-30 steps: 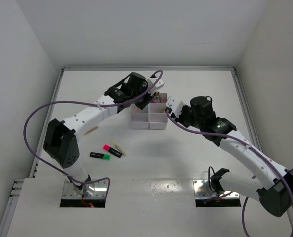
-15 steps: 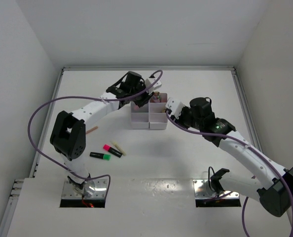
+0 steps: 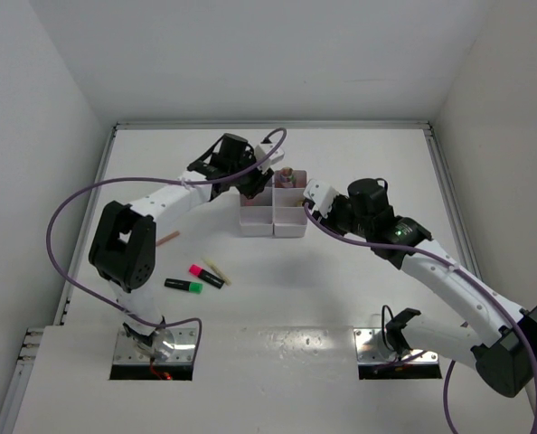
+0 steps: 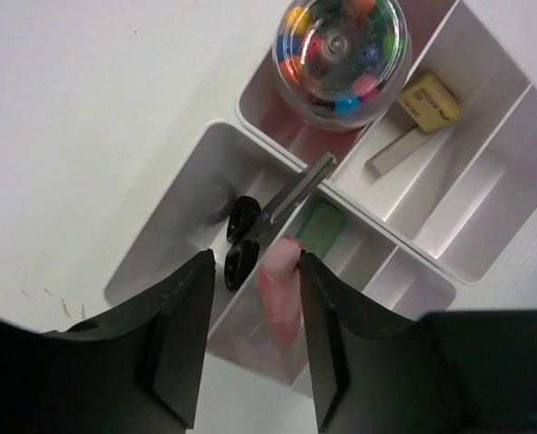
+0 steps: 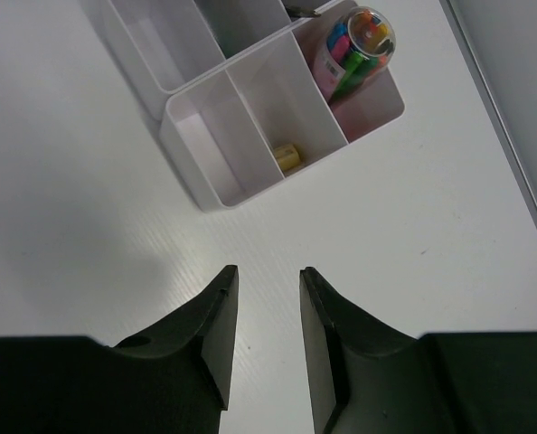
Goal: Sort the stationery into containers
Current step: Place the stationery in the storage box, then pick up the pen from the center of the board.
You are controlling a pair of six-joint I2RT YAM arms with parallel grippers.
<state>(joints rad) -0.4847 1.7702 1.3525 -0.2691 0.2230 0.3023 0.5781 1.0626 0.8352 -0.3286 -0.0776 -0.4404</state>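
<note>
Left gripper (image 4: 250, 357): jaws parted, nothing clamped. It hangs directly over the white organiser tray (image 4: 164, 235). Between its fingers (image 4: 174, 344) a pastel pink piece (image 4: 280, 289) shows below. It appears to lie in the tray, free of the pads, though blur there leaves contact uncertain.

Just beside the pink piece, the black-handled scissors (image 4: 250, 231) rest tilted. Their handles are down in a compartment, and the blades lean over a divider toward a clear round jar (image 4: 341, 45) of coloured bits. A pastel green piece (image 4: 321, 226) lies just beyond the pink one, on the same side of the scissors. Further along, a yellow eraser (image 4: 428, 99) and a pale stick-shaped piece (image 4: 397, 151) share the compartment beside the jar.

Right gripper (image 5: 264, 348): jaws likewise parted and empty. It is over bare table (image 5: 413, 226), just off the tray's corner and not touching it.

Overhead view: the two arms meet at the tray from opposite sides. The left gripper is above its far-left part and the right gripper is at its right edge.

Items outside the tray:
- The pink highlighter (image 3: 206, 275) and green highlighter (image 3: 184, 286) lie near each other on the table, well apart from the tray, toward the left arm's base.
- A thin tan stick (image 3: 217, 270) lies just beside the pink highlighter's end.
- A thin peach stick (image 3: 167, 239) lies apart from these, close under the left arm.
</note>
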